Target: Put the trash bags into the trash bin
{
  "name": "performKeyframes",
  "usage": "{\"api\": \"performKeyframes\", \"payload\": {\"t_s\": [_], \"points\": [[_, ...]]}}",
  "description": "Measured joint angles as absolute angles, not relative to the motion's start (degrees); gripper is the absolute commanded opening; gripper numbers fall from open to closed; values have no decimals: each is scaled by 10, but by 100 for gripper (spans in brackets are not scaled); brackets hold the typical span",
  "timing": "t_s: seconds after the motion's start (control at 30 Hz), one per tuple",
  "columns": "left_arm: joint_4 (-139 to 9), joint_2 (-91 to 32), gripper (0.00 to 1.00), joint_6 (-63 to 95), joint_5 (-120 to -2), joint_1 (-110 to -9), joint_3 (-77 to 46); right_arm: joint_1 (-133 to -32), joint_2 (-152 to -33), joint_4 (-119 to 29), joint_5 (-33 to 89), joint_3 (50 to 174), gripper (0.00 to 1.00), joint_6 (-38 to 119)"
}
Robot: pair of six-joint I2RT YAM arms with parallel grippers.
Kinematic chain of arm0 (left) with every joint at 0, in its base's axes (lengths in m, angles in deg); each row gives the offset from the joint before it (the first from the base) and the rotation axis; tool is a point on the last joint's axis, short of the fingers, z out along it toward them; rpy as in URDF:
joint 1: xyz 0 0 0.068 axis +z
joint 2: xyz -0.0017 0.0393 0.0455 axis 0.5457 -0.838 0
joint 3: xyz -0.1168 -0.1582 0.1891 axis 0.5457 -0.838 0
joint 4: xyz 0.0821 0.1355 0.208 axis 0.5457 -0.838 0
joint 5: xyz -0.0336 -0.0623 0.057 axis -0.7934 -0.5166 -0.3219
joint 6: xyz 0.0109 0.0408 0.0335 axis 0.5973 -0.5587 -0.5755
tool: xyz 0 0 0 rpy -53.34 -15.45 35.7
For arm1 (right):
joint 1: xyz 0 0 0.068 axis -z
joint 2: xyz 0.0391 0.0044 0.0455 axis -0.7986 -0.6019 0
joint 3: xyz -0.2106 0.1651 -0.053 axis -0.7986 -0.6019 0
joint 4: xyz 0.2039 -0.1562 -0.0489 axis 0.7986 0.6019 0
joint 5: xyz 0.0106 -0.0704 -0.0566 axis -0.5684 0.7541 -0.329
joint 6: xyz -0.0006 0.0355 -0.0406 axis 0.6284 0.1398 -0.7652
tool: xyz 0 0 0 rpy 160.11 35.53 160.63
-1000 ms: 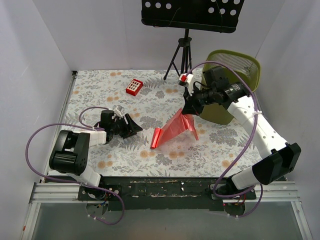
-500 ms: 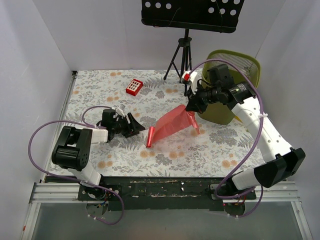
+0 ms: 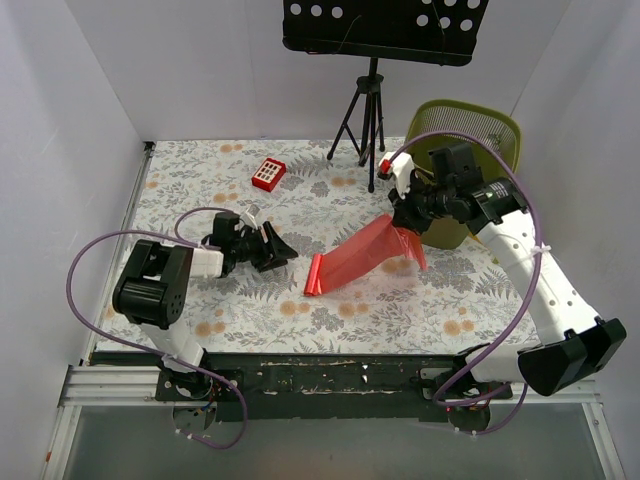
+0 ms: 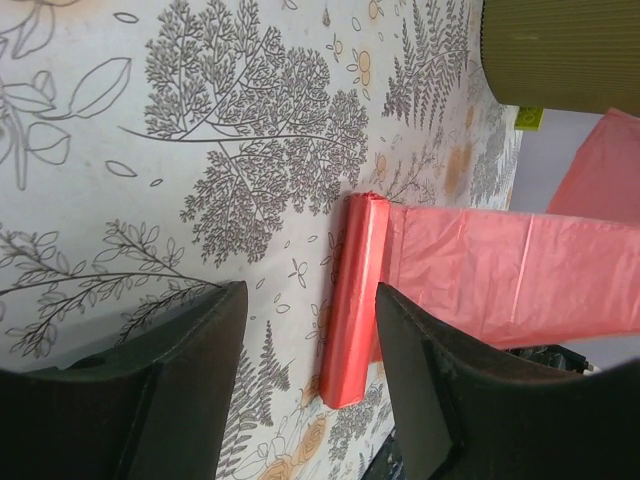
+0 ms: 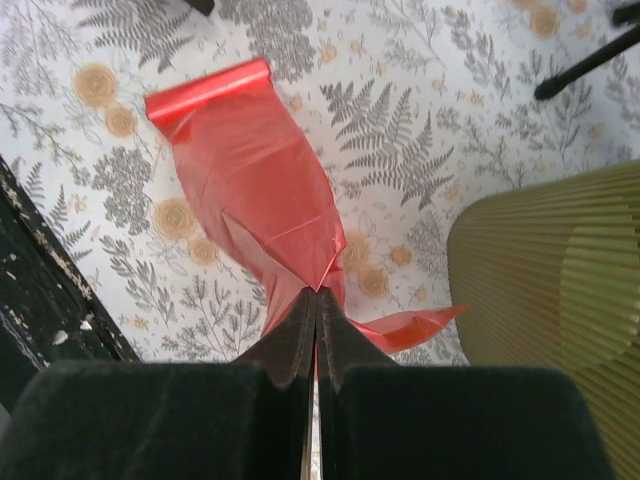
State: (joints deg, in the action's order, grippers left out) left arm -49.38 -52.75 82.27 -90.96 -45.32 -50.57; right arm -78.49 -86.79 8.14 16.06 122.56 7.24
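Two arms rise from the near edge of the tabletop (image 3: 200,180). The left arm, at lower left of the top view, lies folded low, its forearm pointing right. The left tool (image 3: 278,250) hovers just above the cloth with its jaws standing apart and nothing between them. In its wrist view (image 4: 310,300) the two dark fingers (image 4: 180,380) frame the rolled end of the bags (image 4: 360,290), which lies just beyond them, not touched.

The right arm climbs from lower right, bends at a high elbow near the right edge, and reaches back left toward mid-frame. The right tool (image 3: 405,215) is pinched tight on the raised end of the red film. In its wrist view the fingers (image 5: 300,330) meet on the gathered plastic (image 5: 260,190), and a short flap hangs to the right.

One roll of bags (image 3: 360,255) shows. Its rolled end rests on the tabletop at centre, and one sheet slopes up and right to the right tool. None of it is in the bin.

One bin (image 3: 480,125) stands at upper right, just behind the right tool; its ribbed wall fills the right of the right wrist view (image 5: 540,270).

Farther back lie one small red box (image 3: 268,174) at upper left of centre and one black stand (image 3: 370,110) on a tripod at top centre.
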Motion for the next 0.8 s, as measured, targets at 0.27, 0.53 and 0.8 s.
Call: {"api": "performKeyframes", "payload": {"t_s": [0.27,0.53,0.8], "points": [[-544,-546,54,797,-854,-518,-447,-781,-859,78,231,1164,1,72],[-609,-572,51,761,-768,-585,-376,-757,-857,75,356,1112,1,91],[-632,-587,50,738,-731,-610,-349,-752,-836,63,398,1045,1,107]]}}
